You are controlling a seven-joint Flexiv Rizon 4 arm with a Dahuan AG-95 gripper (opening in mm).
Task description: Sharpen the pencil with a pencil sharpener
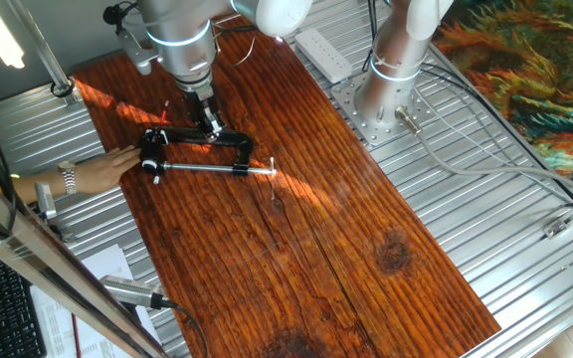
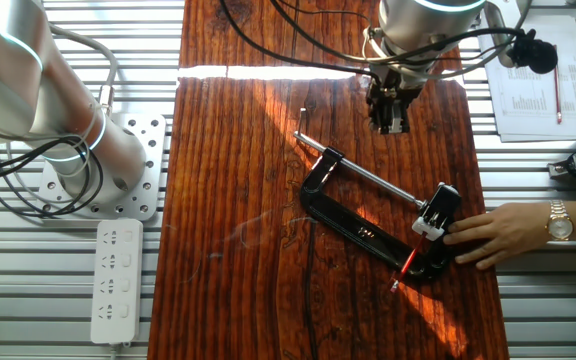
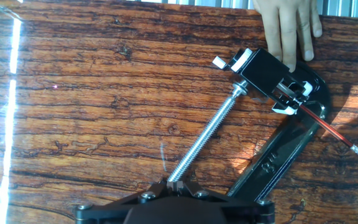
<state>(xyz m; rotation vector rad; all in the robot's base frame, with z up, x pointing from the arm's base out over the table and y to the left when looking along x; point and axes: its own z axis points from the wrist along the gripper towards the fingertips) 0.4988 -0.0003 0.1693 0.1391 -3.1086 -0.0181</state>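
Overhead, end effector (image 2: 389,122) hovers off clamp (image 2: 353,226), grip state unclear; hand (image 2: 498,236) steadies sharpener (image 3: 267,72) near table edge (image 2: 473,140).

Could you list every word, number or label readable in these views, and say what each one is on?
"84": that is how the raised figures on the black C-clamp frame seem to read in the hand view, though they appear upside down and blurred.
Printed sheets beside the board: text too small to read.
Wristwatch dial: too small to read.
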